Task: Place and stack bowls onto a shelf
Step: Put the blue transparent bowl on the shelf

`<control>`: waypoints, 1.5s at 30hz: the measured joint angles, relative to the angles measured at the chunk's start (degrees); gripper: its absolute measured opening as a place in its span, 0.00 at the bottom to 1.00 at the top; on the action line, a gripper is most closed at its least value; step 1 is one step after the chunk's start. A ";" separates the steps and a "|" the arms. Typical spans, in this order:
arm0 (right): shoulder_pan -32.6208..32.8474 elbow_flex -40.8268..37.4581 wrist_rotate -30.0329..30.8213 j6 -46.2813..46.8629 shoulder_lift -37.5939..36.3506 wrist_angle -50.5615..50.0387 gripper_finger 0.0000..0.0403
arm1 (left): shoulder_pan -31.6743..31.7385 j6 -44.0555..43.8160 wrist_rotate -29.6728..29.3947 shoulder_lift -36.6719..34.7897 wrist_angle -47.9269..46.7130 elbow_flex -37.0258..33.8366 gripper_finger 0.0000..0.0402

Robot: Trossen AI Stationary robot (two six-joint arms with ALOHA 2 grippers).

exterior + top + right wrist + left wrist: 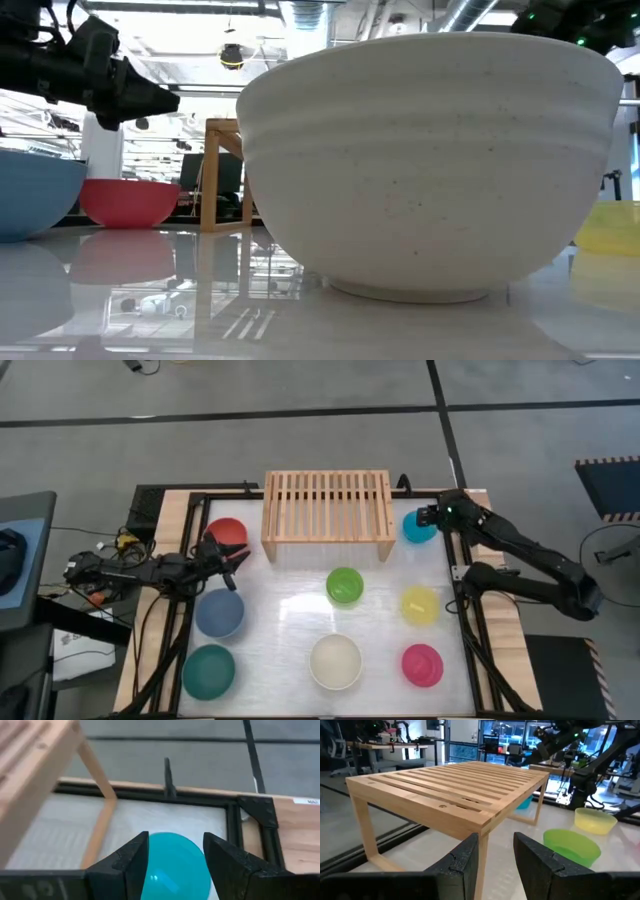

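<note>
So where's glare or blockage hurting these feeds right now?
High view: a bright glare patch on the white table between the green bowl and cream bowl. Low view: the cream bowl fills most of the frame, hiding much of the shelf; the glossy tabletop mirrors the red bowl. Left wrist view: bright windows behind the shelf.

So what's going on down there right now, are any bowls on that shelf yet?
Shelf bare, no bowls on it. Right gripper open above the light blue bowl, beside the shelf. Left gripper open, empty, by the red bowl. Nothing in the way.
</note>
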 joint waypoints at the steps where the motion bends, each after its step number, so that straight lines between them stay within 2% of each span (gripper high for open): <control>1: -0.95 0.51 -0.75 -0.37 1.04 -0.44 0.53 | 0.00 -0.69 0.17 0.00 0.02 0.00 0.27; 7: -5.70 0.92 -5.90 -2.66 6.92 -2.00 0.53 | 0.00 -2.44 -0.18 0.02 0.61 0.00 0.27; 11: -7.17 0.94 -6.21 -2.82 10.75 -4.37 0.53 | 0.04 -1.84 -2.89 0.02 2.24 0.07 0.27; 18: -7.80 0.94 -6.12 -2.42 15.27 -6.69 0.53 | 0.02 2.34 -3.06 0.02 4.75 0.07 0.27; 25: -7.80 0.94 -5.82 -3.71 19.67 -6.65 0.51 | 0.02 2.38 -3.26 0.04 2.69 0.07 0.27; 29: -7.78 0.94 -4.00 -4.13 20.97 -7.18 0.50 | 0.03 2.32 -6.29 0.02 3.29 0.07 0.27; 37: -7.92 0.94 -4.69 -4.17 20.90 -7.80 0.49 | 0.02 3.29 -8.79 0.02 3.56 0.07 0.27; 45: -8.07 0.94 -7.23 2.18 22.68 -9.18 0.49 | 0.74 7.13 -10.51 0.01 4.94 0.07 0.27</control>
